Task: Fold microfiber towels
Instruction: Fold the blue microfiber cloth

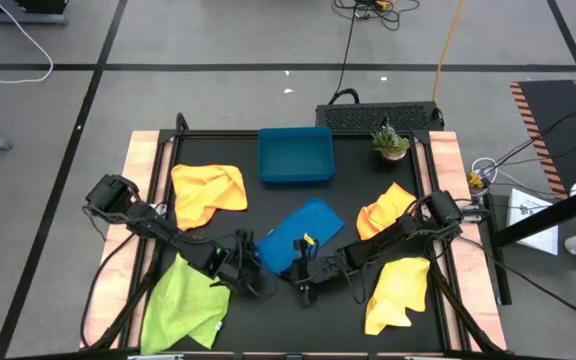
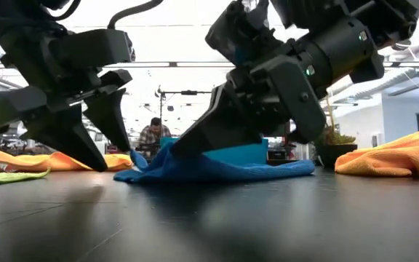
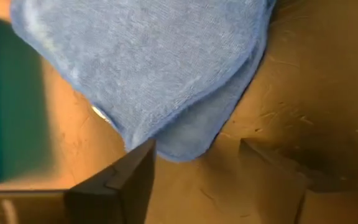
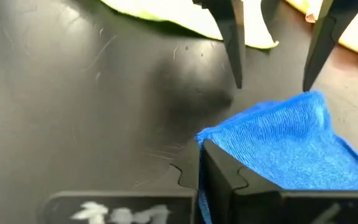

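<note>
I'm working over the worktop (image 1: 288, 300) with the blue towel (image 1: 298, 235) lying folded in the middle, just ahead of both grippers. The other towels lie apart from it: lime (image 1: 183, 305) behind the left arm, yellow (image 1: 398, 290) under the right arm, orange (image 1: 386, 212) beyond the right arm, another orange one (image 1: 208, 190) beyond the left arm, and the tray (image 1: 295, 155) past the blue towel.

The right gripper (image 4: 213, 171) has its fingers together, clamped on the blue towel's near corner. The left gripper (image 4: 271, 84) stands with fingers apart, tips down on bare worktop just beside that same corner, holding nothing.

To do this fold well, I judge I should lift the pinched corner only slightly, carry it straight across to the far edge, and use the left gripper to pin the crease so the layers don't slide.
</note>
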Controlling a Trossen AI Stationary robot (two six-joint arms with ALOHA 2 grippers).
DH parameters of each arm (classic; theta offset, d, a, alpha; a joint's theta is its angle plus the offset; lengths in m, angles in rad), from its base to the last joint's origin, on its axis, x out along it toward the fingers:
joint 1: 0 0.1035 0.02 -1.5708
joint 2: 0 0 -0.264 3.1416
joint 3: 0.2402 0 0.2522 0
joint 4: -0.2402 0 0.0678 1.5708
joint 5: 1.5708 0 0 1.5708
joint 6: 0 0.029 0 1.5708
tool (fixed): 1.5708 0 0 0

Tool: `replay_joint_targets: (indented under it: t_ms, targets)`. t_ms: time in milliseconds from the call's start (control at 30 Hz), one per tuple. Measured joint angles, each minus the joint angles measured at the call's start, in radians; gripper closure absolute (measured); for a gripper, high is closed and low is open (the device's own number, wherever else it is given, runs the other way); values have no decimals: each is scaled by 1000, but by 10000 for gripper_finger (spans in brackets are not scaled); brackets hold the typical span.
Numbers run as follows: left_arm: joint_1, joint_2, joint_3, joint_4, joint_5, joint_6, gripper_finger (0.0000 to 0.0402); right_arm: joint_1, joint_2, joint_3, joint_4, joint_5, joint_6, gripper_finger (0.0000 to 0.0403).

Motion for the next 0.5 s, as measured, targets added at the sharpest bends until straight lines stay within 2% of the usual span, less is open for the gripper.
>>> replay_joint_targets:
  t_ms: [233, 500]
  targets:
    - [-35, 0, 0, 10, -130, -5, 118, 1, -31, 0, -35, 4, 19, 402]
    - [-36, 0, -3, 100, -91, -25, 115, 1, -69, 0, -77, 53, 43, 402]
